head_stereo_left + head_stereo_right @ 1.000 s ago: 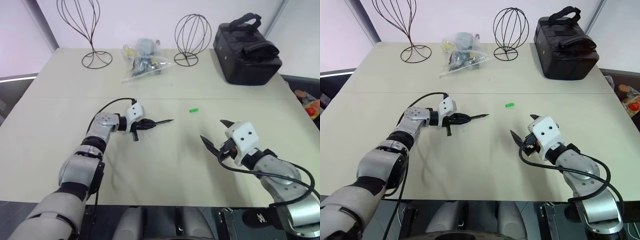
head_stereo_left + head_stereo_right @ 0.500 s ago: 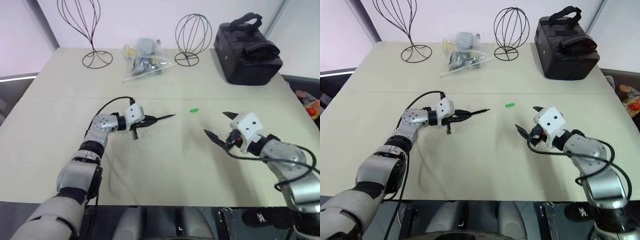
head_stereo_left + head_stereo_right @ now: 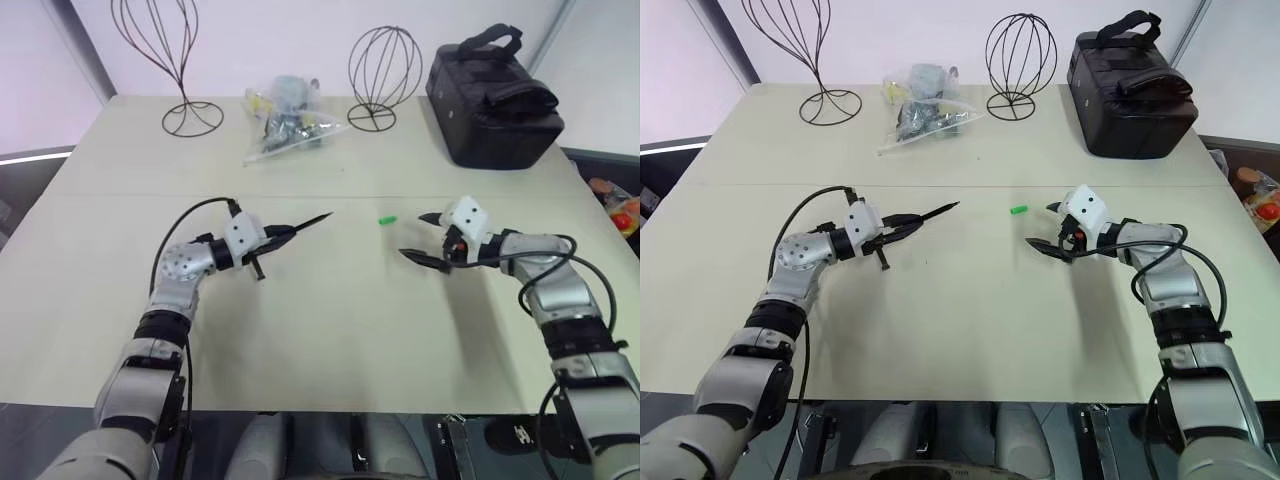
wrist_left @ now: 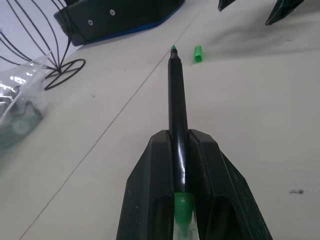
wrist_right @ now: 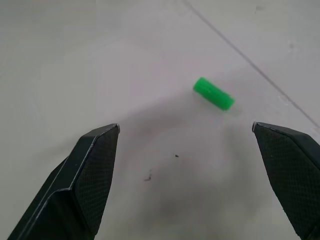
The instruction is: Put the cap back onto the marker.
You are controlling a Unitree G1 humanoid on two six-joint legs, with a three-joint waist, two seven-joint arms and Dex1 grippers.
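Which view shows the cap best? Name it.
The right wrist view: the cap lies large on the table, unobstructed. The left wrist view shows it smaller, past the marker's tip; both eye views show a speck.

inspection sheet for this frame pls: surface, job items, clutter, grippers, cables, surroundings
Surface: beige table, a seam line running across it, a few small dark specks.
Job's things: marker clamped in the left gripper, uncapped tip pointing toward the cap; cap lying alone on the table, untouched.
Clutter: two wire stands, a clear bag of small items and a black bag, all at the far edge, away from the work.
Grippers: left gripper shut on the marker; right gripper wide open, just beside the cap, fingers pointing at it.
Cables: black cable looped over the left forearm, another on the right forearm.
Surroundings: pale wall behind the table.
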